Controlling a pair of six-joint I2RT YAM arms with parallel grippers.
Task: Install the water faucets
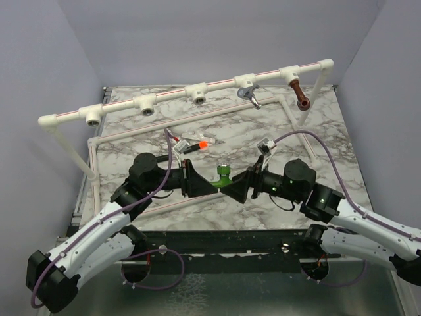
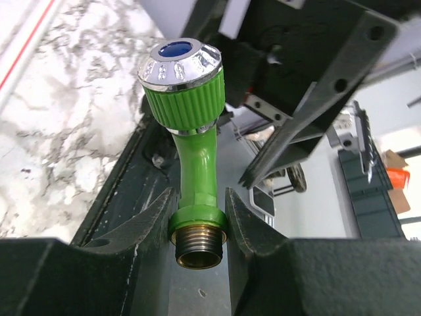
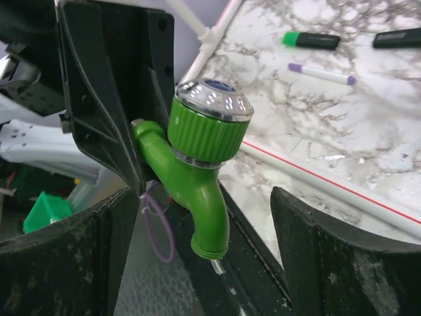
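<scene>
- We see the left end effector [image 2: 198, 205] clamped on the green faucet [image 2: 196, 164] by its threaded end.
- Our right end effector [image 3: 204, 201] gapes wide, its fingers flanking the spout without touching it.
- The faucet hangs over the bench [image 1: 316, 138], near-middle.

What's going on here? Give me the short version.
The left gripper is clamped on the green faucet at its threaded end, holding it above the table. The right gripper is open around its spout, not gripping. The chrome faucet and the copper-brown faucet already sit in the pipe rail; three tees are empty.
</scene>
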